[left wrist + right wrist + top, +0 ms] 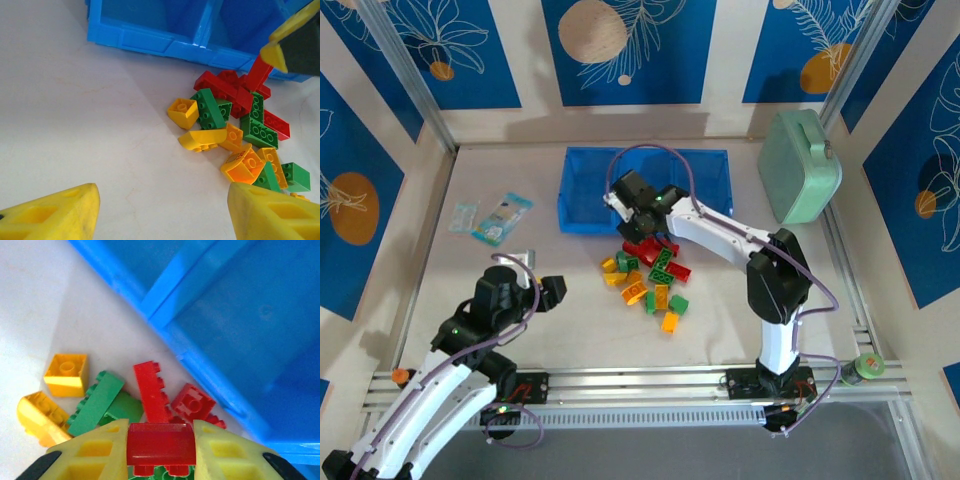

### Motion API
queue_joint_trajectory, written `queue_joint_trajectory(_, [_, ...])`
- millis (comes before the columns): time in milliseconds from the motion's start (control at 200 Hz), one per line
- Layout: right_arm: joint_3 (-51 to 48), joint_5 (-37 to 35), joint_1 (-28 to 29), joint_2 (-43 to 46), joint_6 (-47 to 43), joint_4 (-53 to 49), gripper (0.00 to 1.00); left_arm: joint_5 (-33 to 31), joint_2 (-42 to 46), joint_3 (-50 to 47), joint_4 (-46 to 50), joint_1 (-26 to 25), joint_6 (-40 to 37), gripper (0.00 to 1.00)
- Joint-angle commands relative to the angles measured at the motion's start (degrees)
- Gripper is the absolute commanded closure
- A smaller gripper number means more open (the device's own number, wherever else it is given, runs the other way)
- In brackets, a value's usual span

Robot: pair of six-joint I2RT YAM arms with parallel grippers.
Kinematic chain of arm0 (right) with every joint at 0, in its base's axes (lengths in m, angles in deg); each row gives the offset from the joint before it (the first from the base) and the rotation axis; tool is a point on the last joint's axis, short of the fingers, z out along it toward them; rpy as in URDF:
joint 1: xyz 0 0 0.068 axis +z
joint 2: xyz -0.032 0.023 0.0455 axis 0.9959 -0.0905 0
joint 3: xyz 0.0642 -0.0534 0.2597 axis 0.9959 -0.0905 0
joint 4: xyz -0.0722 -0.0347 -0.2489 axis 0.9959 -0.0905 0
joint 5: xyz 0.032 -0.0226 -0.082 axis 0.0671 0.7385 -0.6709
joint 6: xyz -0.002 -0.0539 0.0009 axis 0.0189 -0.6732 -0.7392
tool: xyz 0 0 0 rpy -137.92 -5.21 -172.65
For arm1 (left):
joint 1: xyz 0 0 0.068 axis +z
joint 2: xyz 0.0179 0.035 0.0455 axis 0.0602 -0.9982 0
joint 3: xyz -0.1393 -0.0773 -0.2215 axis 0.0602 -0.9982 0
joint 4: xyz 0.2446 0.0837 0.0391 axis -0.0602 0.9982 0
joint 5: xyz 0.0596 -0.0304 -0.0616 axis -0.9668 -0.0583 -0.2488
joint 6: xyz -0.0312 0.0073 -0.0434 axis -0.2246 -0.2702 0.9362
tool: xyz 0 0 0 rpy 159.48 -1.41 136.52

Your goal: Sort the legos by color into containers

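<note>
A pile of red, green and orange-yellow legos (645,275) lies on the table just in front of the blue tray of containers (590,190). My right gripper (645,222) hangs over the pile's far end, by the tray's front wall, shut on a red lego (161,444) held between its yellow fingers (95,455). Below it lie more red legos (150,392) and green ones (95,402). My left gripper (162,205) stands open over bare table, left of the pile (235,120). The left wrist view also shows the held red lego (257,75) and the tray wall (150,42).
A mint-green rounded case (800,168) stands at the back right beside the tray. Pale blue-white packets (492,217) lie at the left. A metal rail (640,380) runs along the near edge, with a small green object (865,368) at its right end.
</note>
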State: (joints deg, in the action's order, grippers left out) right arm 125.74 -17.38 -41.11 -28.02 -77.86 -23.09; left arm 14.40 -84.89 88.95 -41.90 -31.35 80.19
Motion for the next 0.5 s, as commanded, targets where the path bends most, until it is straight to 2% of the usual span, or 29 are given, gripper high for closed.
queue_joint_trajectory(0, [2.8,-1.1,-1.3,0.7,3.5,-1.6,0.70,0.3,0.1,0.8,0.2,-0.3,-0.1,0.32])
queue_joint_trajectory(150, [7.2,-2.6,-3.5,-2.3,6.8,-3.3,0.70,0.4,-0.5,0.8,0.0,-0.3,-0.3,0.32])
queue_joint_trajectory(495, [20.2,-0.4,-9.2,-12.5,14.0,-7.2,0.71,0.8,-1.2,1.1,-0.4,-0.8,0.2,0.32])
